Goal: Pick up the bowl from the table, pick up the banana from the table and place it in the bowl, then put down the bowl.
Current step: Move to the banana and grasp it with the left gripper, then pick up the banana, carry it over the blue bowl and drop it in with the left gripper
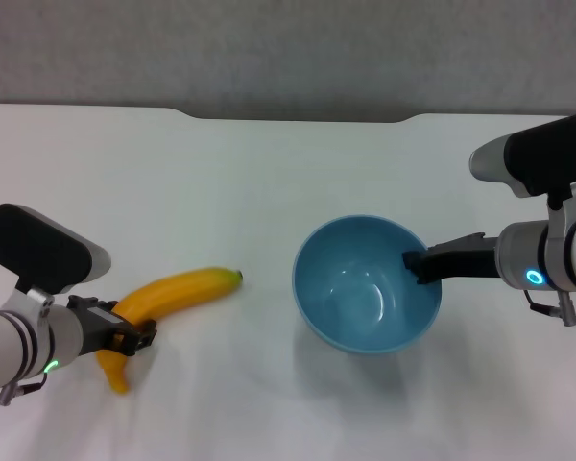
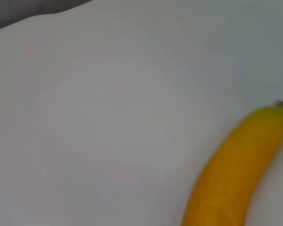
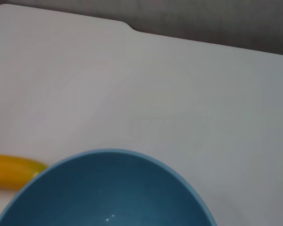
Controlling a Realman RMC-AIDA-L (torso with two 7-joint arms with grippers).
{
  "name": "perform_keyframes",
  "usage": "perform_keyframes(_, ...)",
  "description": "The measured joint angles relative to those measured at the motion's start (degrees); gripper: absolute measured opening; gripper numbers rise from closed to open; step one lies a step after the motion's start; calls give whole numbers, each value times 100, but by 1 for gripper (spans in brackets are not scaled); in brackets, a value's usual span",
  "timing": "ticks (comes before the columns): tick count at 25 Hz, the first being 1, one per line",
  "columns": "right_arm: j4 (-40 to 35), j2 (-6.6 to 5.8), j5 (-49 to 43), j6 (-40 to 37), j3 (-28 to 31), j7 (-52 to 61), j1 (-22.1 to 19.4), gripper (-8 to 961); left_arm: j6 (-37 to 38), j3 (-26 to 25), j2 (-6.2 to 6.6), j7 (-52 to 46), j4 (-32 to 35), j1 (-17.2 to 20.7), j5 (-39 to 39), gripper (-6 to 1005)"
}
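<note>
Left gripper (image 1: 132, 336) sits nearest the head camera, low on the robot's left, fingers closing around the banana (image 1: 178, 293) at its thick lower part, close to the stem-side end that curves down past the fingers. From the fingers the fruit runs up and away toward the bowl (image 1: 367, 283), dark tip pointing at it. Grip near one end likely leaves the long free end clear to swing over the rim. In the left wrist view the banana (image 2: 236, 169) stretches away from the wrist, with only bare table (image 2: 108, 117) beyond; own fingers are not shown there. The fruit is not lifted yet, still lying on the surface.

Right gripper (image 1: 424, 264) is at the bowl's right-hand rim, dark fingers clamped over the wall, one inside and one apparently outside. Rim pinch from the side keeps the opening free for the drop. The bowl looks tipped toward the camera, so probably held up off the table (image 1: 269, 163), though the gap underneath can't be confirmed. The right wrist view shows the bowl (image 3: 108, 193) interior directly ahead of the wrist, and the banana (image 3: 12, 170) tip just beside the left rim, near but not touching.

Judgement: bowl grasped, banana not yet; next is gripping the banana and carrying it across into the bowl.
</note>
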Motion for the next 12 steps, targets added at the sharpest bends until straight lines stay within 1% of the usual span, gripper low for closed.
perform_keyframes(5, -6, 0, 3, -32, 0, 0, -17, 33, 34, 0, -9, -110, -38, 55, 2, 615)
perform_keyframes(9, -46, 0, 3, -40, 0, 0, -32, 33, -35, -193, 2, -236, -297, 164, -40, 554)
perform_keyframes(11, -53, 0, 3, -40, 0, 0, -35, 33, -93, -380, 4, -247, -543, 297, -173, 523)
perform_keyframes(12, -55, 0, 5, -40, 0, 0, -36, 33, -140, -473, 5, -246, -753, 408, -294, 523)
